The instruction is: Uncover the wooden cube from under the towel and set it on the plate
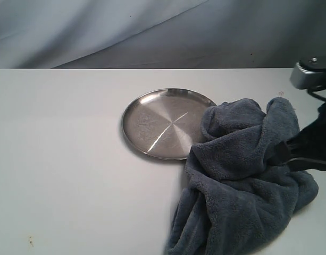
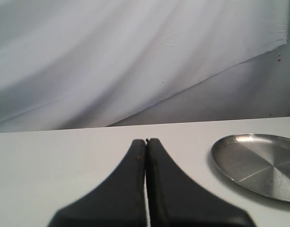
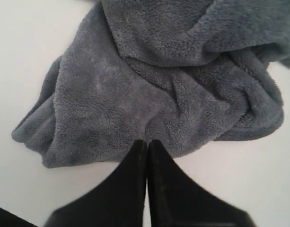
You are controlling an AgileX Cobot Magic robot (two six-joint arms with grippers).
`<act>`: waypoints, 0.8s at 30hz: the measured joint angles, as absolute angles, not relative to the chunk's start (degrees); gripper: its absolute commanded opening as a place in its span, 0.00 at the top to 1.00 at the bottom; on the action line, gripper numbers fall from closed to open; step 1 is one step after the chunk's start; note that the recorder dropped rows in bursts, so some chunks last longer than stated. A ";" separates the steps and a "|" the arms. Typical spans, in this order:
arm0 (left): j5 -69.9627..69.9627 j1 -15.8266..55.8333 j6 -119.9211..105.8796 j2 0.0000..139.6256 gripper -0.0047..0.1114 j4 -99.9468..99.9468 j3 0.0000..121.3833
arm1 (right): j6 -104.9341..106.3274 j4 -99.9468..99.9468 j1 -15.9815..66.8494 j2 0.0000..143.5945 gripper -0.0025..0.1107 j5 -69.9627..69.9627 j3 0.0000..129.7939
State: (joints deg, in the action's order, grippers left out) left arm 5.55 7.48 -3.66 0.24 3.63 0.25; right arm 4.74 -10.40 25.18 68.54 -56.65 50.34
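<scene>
The blue-grey towel (image 1: 242, 175) lies bunched in thick folds on the right of the table, and its edge overlaps the right rim of the silver plate (image 1: 163, 123). The wooden cube is hidden. My right gripper (image 1: 281, 152) hangs over the towel's right side. Its jaws are shut, and their tips (image 3: 147, 143) stand at the edge of the towel (image 3: 159, 80) with no cloth showing between them. My left gripper (image 2: 146, 141) is shut and empty over bare table. The plate (image 2: 258, 163) lies apart from it, off to one side. The exterior view does not show the left gripper.
The white table (image 1: 61, 159) stretches left of the plate. A grey-blue cloth backdrop (image 1: 152, 32) hangs behind the table's far edge. Part of the right arm's grey mount (image 1: 309, 77) shows at the right border.
</scene>
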 measured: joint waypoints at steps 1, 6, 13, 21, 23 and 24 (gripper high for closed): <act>5.55 7.48 -3.66 0.24 0.96 3.63 0.25 | 4.58 -10.40 25.86 69.85 0.98 -56.22 50.34; 5.55 7.48 -3.66 0.24 0.96 3.63 0.25 | 4.36 -10.40 27.31 73.64 0.98 -54.16 50.34; 5.55 7.48 -3.66 0.24 0.96 3.63 0.25 | 3.04 -6.48 27.31 74.26 0.98 -51.99 50.34; 5.55 7.48 -3.66 0.24 0.96 3.63 0.25 | -0.56 -1.19 21.98 78.44 0.98 -48.77 50.42; 5.55 7.48 -3.66 0.24 0.96 3.63 0.25 | -0.56 -0.95 19.66 81.30 0.98 -47.52 50.42; 5.55 7.48 -3.66 0.24 0.96 3.63 0.25 | -0.56 -0.87 18.00 83.22 0.98 -46.89 51.19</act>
State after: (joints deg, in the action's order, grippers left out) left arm 5.55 7.48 -3.66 0.24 3.63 0.25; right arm -0.56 -0.87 18.00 83.22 -46.89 51.19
